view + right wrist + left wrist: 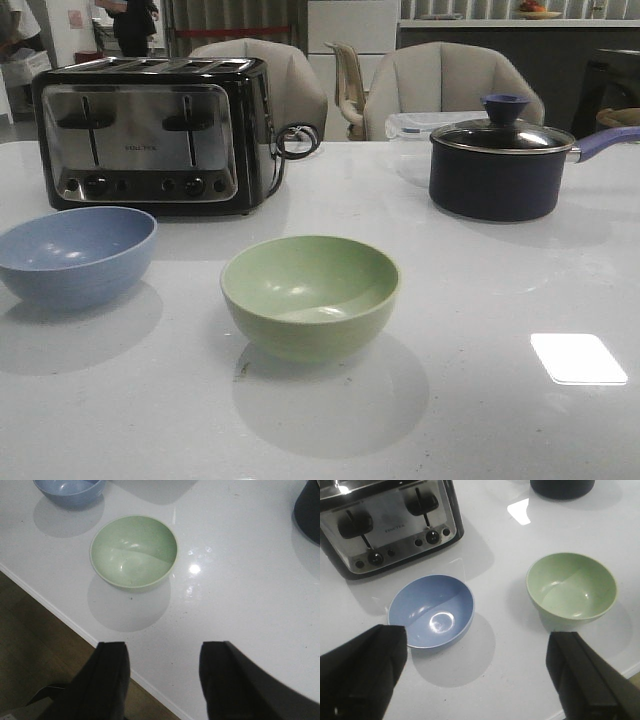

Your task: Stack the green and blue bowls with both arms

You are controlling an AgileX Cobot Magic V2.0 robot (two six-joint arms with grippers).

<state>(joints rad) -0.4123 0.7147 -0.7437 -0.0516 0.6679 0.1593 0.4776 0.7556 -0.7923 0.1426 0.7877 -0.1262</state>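
Observation:
The pale green bowl [310,295] stands upright and empty at the middle front of the white table. The dusty blue bowl [75,253] stands upright and empty to its left, apart from it. Neither arm shows in the front view. My left gripper [477,647] is open and empty, above the table near the blue bowl [431,611], with the green bowl [571,587] beyond its other finger. My right gripper [162,652] is open and empty over the table's front edge, short of the green bowl [134,551]; the blue bowl [70,491] lies farther off.
A chrome four-slot toaster [150,130] stands behind the blue bowl. A dark lidded saucepan [500,165] with a purple handle stands at the back right. Chairs [450,85] stand beyond the far edge. The table's front edge [75,625] runs under the right gripper.

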